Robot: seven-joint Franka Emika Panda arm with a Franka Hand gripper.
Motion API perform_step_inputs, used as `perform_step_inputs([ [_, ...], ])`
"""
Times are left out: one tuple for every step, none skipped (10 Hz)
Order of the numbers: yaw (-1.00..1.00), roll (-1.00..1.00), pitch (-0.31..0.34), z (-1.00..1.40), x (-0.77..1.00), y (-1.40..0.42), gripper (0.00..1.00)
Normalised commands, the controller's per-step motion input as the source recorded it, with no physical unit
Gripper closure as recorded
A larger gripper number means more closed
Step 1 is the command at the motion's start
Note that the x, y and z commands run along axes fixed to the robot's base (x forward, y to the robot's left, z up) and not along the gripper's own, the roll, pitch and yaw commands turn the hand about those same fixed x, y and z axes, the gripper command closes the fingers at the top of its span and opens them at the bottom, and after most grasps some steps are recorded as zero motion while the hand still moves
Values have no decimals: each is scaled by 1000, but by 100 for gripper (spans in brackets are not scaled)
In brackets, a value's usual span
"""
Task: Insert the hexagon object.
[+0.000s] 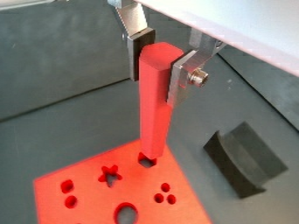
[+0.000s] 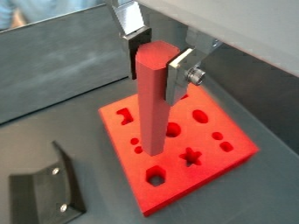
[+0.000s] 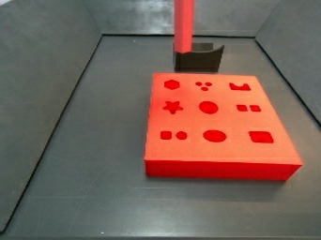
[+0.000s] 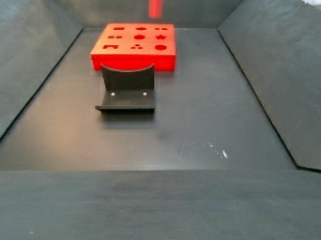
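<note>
No readable text, label, brand or number is showing anywhere, not on the gripper (image 1: 162, 59) holding the hexagon object (image 1: 156, 105).

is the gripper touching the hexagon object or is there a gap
Touching. In both wrist views the gripper has a finger pressed flat on each side of the hexagon object near its top, with no gap; the peg hangs upright over the red block.

Upright hexagon object (image 3: 183, 23) above the red block's (image 3: 216, 122) far edge, before the dark fixture (image 3: 201, 58); end effector out of frame.
</note>
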Motion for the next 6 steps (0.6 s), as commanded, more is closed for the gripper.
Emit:
perform_step_inputs([
  [283,-123,0,-629,0,309,100],
  [217,-66,0,-654,0,217,100],
  [151,-69,0,-666,0,206,100],
  [6,-154,-11,-606,-37,86,100],
  [120,-160,-76,-463,-54,0,100],
  [146,-131,-120,-309,-77,-83,100],
])
